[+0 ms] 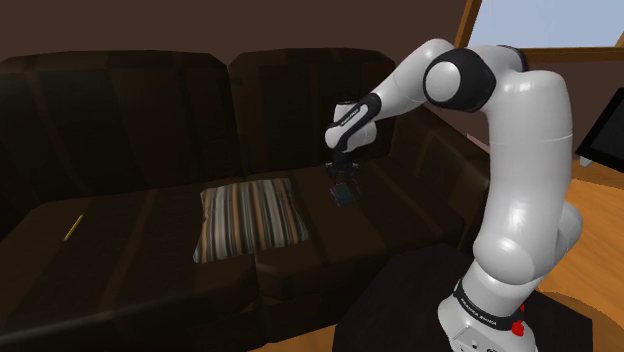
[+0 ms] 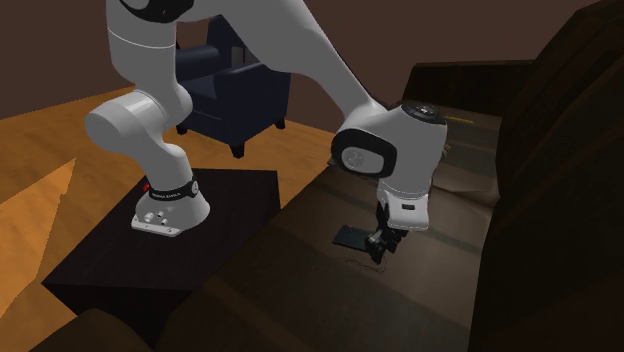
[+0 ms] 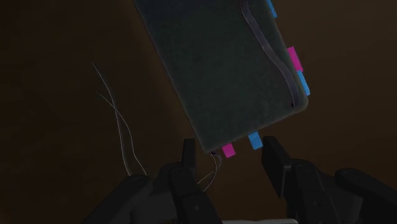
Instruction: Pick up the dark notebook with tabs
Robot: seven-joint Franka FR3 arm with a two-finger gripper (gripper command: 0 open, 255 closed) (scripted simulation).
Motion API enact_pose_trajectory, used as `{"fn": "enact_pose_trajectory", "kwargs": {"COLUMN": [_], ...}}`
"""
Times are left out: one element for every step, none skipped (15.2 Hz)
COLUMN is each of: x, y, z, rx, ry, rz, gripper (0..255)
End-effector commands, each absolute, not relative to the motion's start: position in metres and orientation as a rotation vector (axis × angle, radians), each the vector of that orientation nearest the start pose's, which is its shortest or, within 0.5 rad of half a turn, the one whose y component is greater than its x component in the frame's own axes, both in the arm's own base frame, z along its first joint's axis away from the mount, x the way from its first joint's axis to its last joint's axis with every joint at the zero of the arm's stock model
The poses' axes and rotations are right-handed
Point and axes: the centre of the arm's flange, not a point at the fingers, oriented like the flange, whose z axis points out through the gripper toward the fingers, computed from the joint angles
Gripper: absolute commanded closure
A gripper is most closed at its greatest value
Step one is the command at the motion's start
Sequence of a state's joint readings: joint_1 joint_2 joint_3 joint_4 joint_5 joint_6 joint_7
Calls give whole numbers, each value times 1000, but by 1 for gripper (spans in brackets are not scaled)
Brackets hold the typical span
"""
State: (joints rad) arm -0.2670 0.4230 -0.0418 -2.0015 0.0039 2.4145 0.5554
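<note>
The dark notebook has pink and blue tabs along two edges and a band near one side. It lies flat on the brown sofa seat. My black gripper is open, and its fingertips stand either side of the notebook's near short end without touching it. From the second exterior view the gripper points down just over the seat, with the notebook jutting out beside it. From the shoulder view the gripper hangs over the notebook, right of the cushion.
A striped cushion rests on the seat to the shoulder view's left of the gripper, and a yellow pencil lies farther left. The sofa back rises close behind. A blue armchair stands beyond the dark stand.
</note>
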Motion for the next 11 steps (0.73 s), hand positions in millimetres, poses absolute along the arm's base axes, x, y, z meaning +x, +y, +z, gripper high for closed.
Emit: {"fn": "enact_pose_trajectory", "kwargs": {"x": [578,578,578,578,578,578,578,578,578,578,578], "y": [-183,-183,-183,-183,-183,-183,-183,-183,-183,-183,-183], "z": [256,261,266,272,277,282,288,293,298,299,299], "rx": [-2868,-2868,-2868,-2868,-2868,-2868,-2868,-2868,-2868,-2868,-2868], "ry": [1321,1321,1321,1321,1321,1321,1321,1321,1321,1321,1321], "rz": [13,13,13,13,13,13,13,13,13,13,13], "gripper": [255,255,255,255,255,255,255,255,255,255,255]}}
